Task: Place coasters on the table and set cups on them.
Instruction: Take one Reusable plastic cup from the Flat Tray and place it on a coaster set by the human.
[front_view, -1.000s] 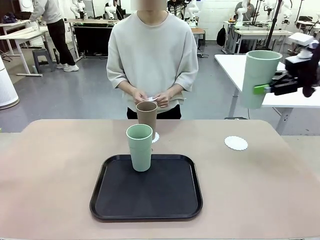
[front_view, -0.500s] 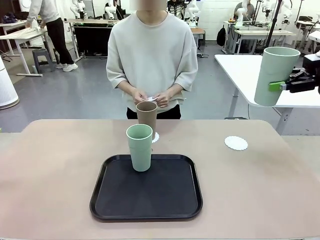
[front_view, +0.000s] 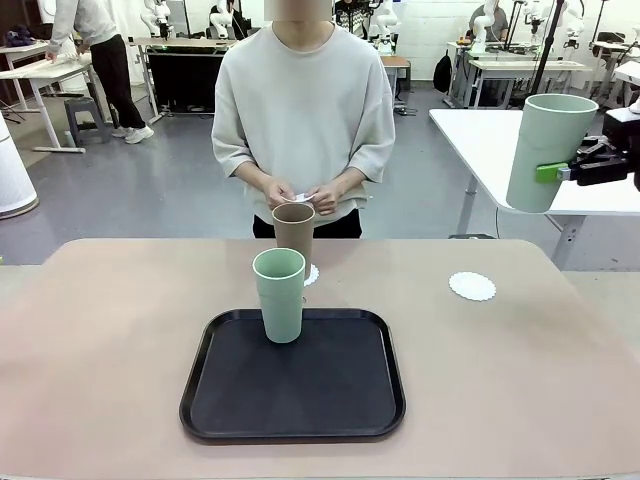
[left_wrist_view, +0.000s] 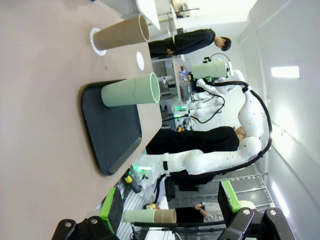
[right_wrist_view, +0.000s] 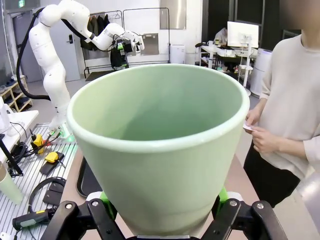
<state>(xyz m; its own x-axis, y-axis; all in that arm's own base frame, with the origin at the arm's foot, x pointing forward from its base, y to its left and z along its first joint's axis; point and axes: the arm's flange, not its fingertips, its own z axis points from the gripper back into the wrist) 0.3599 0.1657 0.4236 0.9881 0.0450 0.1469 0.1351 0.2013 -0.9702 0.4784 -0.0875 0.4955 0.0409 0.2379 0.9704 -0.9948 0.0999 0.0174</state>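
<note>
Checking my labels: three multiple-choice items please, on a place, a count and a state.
1. The bare coaster lies: A under a cup; B on the table, right of the tray; C in a hand.
2. Mint green cups: A three; B one; C two.
3. The right pincer is: A shut on a cup; B open; C resting on the tray.
Key: 1B, alone on the tabletop; 2C, the tray cup and the lifted cup; 3A, gripping the lifted cup.

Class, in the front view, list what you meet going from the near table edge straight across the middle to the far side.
Black tray → mint green cup standing on that tray → brown cup on a coaster → person at the far side.
</note>
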